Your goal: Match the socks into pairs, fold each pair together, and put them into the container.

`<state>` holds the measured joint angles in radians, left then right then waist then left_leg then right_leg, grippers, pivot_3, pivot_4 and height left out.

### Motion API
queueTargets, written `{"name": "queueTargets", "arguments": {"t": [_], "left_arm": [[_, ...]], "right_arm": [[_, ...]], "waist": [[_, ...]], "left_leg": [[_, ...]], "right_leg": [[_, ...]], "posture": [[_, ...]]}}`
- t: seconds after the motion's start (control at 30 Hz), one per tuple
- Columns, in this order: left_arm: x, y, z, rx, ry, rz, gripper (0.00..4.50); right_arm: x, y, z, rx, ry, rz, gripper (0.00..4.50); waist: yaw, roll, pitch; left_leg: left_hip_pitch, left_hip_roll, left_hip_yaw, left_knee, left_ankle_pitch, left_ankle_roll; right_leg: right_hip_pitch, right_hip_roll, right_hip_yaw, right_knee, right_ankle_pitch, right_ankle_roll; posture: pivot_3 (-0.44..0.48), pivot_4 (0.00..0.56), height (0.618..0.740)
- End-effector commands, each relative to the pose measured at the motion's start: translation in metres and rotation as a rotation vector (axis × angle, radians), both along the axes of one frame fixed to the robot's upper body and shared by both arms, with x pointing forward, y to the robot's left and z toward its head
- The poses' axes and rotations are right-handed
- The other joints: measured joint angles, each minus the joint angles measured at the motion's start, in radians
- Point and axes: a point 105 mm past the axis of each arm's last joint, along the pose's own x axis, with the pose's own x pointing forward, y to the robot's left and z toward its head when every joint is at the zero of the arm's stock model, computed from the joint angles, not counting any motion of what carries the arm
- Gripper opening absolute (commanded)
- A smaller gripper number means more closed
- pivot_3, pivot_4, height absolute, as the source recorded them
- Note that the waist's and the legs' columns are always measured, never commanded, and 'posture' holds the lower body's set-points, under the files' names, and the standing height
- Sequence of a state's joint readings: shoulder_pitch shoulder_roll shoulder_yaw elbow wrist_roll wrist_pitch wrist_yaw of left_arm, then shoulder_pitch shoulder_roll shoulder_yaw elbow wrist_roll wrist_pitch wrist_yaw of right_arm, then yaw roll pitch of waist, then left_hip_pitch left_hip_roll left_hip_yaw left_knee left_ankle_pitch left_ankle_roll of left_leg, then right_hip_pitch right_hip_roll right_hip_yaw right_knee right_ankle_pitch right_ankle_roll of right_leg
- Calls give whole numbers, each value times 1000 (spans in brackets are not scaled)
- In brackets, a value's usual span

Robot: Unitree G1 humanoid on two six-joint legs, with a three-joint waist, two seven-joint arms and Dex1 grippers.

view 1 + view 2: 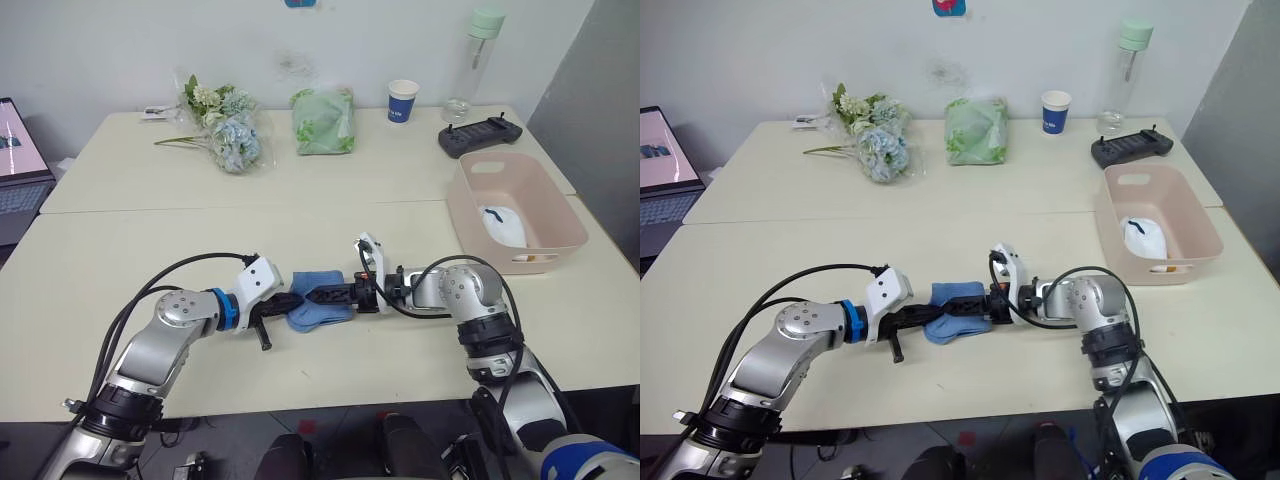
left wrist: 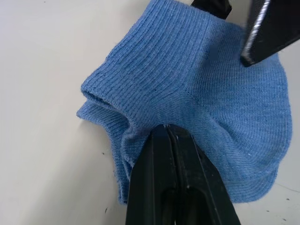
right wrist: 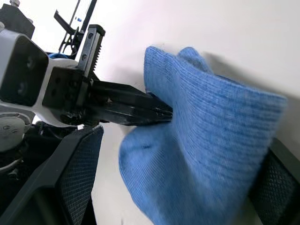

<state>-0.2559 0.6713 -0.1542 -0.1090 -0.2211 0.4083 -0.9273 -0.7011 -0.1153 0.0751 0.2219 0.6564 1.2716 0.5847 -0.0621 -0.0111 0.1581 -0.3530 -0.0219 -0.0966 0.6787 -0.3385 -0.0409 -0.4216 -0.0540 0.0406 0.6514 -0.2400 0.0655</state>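
Socks (image 1: 318, 306) of light blue lie bunched together on the near part of the table (image 1: 120, 260), right between my two grippers. My left gripper (image 1: 293, 300) has its fingers (image 2: 171, 187) pressed tight against each other, pinching a fold of the blue knit near the ribbed cuff. My right gripper (image 1: 312, 296) comes in from the opposite side with its jaws spread wide, one finger (image 3: 77, 173) to either side of the bundle, so the blue fabric sits between them without being squeezed. In my right wrist view the closed black fingers of the left gripper (image 3: 140, 110) poke into the bundle from the far side.

The pink container (image 1: 470, 215) stands on the table well off to my right, beyond my right arm. Inside it lies a white sock bundle (image 1: 507, 225), and a bit of yellow (image 1: 540, 258) shows low at its near end; I cannot tell what that yellow thing is.

Along the far edge of the table sit a bunch of pale flowers (image 1: 222, 125), a green bundle in clear plastic (image 1: 324, 120), a blue-and-white paper cup (image 1: 403, 101), a clear bottle with a green cap (image 1: 478, 60) and a black handheld controller (image 1: 480, 136). A laptop (image 1: 20, 165) stands at the far left.
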Motion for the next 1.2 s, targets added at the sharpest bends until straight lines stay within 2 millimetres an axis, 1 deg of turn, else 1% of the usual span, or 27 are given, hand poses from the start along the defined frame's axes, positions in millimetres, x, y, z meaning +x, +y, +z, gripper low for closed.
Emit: {"name": "queueTargets", "arguments": {"t": [0.03, 0.1, 0.13, 0.17, 0.3, 0.37, 0.47, 0.53, 0.6, 0.63, 0.67, 0.7, 0.73, 0.77, 0.83, 0.87, 0.9, 0.97, 1.0, 1.07, 1.1, 1.17, 1.2], "left_arm": [[1, 4, 0, 1, -6, 23, 0], [1, 4, 0, 1, -5, 20, 0], [0, 4, 0, 1, -5, 19, 0], [0, 5, 0, 2, -5, 19, 0], [1, 7, 6, -10, -28, 19, 0], [1, 8, 8, -4, -45, 6, 0], [6, 9, 17, -19, -85, 15, 0], [6, 5, 36, -78, -107, -1, 0], [0, 1, 61, -167, -115, -29, 0], [-5, -1, 72, -210, -106, -45, 382], [-9, -2, 82, -253, -97, -57, 590], [-11, -4, 93, -294, -92, -61, 894], [-11, -7, 106, -339, -99, -63, 1117], [-10, -11, 122, -385, -111, -65, 1512], [-8, -17, 139, -428, -128, -68, 2117], [-3, -21, 149, -452, -153, -66, 2432], [2, -29, 165, -490, -192, -74, 2816], [8, -46, 190, -548, -251, -111, 3362], [8, -51, 196, -558, -263, -125, 3669], [11, -62, 206, -576, -289, -148, 4275], [13, -67, 210, -585, -301, -154, 4480], [18, -77, 215, -598, -325, -161, 4480], [20, -82, 216, -604, -331, -166, 4480]], "right_arm": [[-1, 3, -6, -41, -28, 18, 4291], [0, 3, -7, -48, -36, 20, 3866], [-1, 3, -7, -44, -36, 25, 3559], [-1, 4, -6, -41, -36, 28, 3154], [1, 5, -3, -31, -49, 33, 1809], [3, 4, -2, -31, -60, 28, 1067], [4, 2, -2, -33, -69, 27, 52], [9, -5, 6, -21, -101, 4, 20], [20, -15, 26, 12, -207, -49, 20], [23, -21, 37, 24, -268, -65, 0], [26, -27, 46, 22, -333, -74, 0], [29, -34, 55, 19, -383, -95, 0], [32, -42, 66, 31, -416, -122, 0], [35, -52, 78, 29, -461, -151, 0], [38, -64, 91, 12, -516, -180, 0], [40, -74, 98, -14, -561, -198, 0], [44, -88, 112, -48, -626, -231, 0], [51, -116, 142, -107, -741, -310, 0], [53, -123, 150, -120, -770, -334, 0], [58, -147, 169, -251, -909, -372, 0], [60, -159, 177, -320, -973, -388, 0], [65, -183, 193, -451, -1080, -429, 0], [68, -198, 200, -554, -1150, -449, 0]], "waist": [[0, 0, 0], [0, 0, 0], [0, 0, 0], [0, 0, 0], [0, 0, 0], [0, 0, 0], [1, 0, 0], [3, 0, 0], [4, 0, 0], [6, 0, 0], [7, 0, 0], [8, 0, 0], [9, 0, 0], [10, 0, 1], [12, -1, 1], [11, 0, 1], [11, 0, 1], [19, -1, 1], [21, -1, 2], [21, -1, 1], [22, -1, 1], [21, -1, 1], [21, -1, 1]], "left_leg": [[0, 0, 0, 0, 0, 0], [0, 0, 0, 0, 0, 0], [0, 0, 0, 0, 0, 0], [0, 0, 0, 0, 0, 0], [0, 0, 0, 0, 0, 0], [-1, 0, 0, 0, 0, 0], [-1, 0, 0, 0, 0, 0], [-1, 0, 0, 0, 0, 0], [-3, 0, -1, 0, 0, 0], [-4, 0, -1, 1, 0, -1], [-6, -1, -2, 1, 1, -2], [-7, -1, -2, 1, 2, -3], [-8, -1, -3, 1, 2, -3], [-9, -1, -3, 1, 2, -3], [-9, -1, -4, 2, 2, -3], [-9, -1, -4, 2, 2, -3], [-8, -1, -3, 2, 2, -3], [-9, -2, -3, 2, 2, -4], [-9, -2, -3, 3, 2, -4], [-9, -2, -2, 2, 2, -4], [-9, -2, -1, 2, 2, -4], [-9, -2, 3, 1, 2, -4], [-9, -2, 4, 1, 2, -4]], "right_leg": [[0, 0, 0, 0, 0, 0], [0, 0, 0, 0, 0, 0], [0, 0, 0, 0, 0, 0], [0, 0, 0, 0, 0, 0], [0, 0, 0, 0, 0, 0], [-1, 0, 0, 0, 0, 0], [0, 0, 0, 0, 0, 0], [0, 0, 0, 0, 0, 0], [-1, 0, -1, -1, 0, 0], [-2, 0, -1, -1, 0, 0], [-3, -1, -1, -2, 0, 0], [-3, -1, -2, -2, 0, 0], [-4, -1, -2, -3, 0, 0], [-3, -1, -3, -4, 0, 0], [-3, -1, -3, -4, 0, 0], [-3, -1, -3, -4, 0, 0], [-3, -1, -3, -4, 0, 0], [-2, -1, -4, -4, 0, 0], [-3, -1, -4, -4, 0, 0], [-3, -1, -2, -5, 0, 0], [-3, -1, -1, -5, 0, 0], [-3, -1, -2, -7, 0, 0], [-3, -1, -2, -7, 0, 0]], "posture": [[0, 150, 740], [0, 150, 740], [0, 150, 740], [0, 150, 740], [0, 150, 740], [0, 150, 740], [0, 150, 740], [0, 150, 740], [0, 150, 740], [0, 150, 740], [0, 150, 740], [0, 150, 740], [0, 150, 740], [0, 150, 740], [0, 150, 740], [0, 150, 740], [0, 150, 740], [0, 150, 740], [0, 150, 740], [0, 150, 740], [0, 150, 740], [0, 150, 740], [0, 150, 740]]}}
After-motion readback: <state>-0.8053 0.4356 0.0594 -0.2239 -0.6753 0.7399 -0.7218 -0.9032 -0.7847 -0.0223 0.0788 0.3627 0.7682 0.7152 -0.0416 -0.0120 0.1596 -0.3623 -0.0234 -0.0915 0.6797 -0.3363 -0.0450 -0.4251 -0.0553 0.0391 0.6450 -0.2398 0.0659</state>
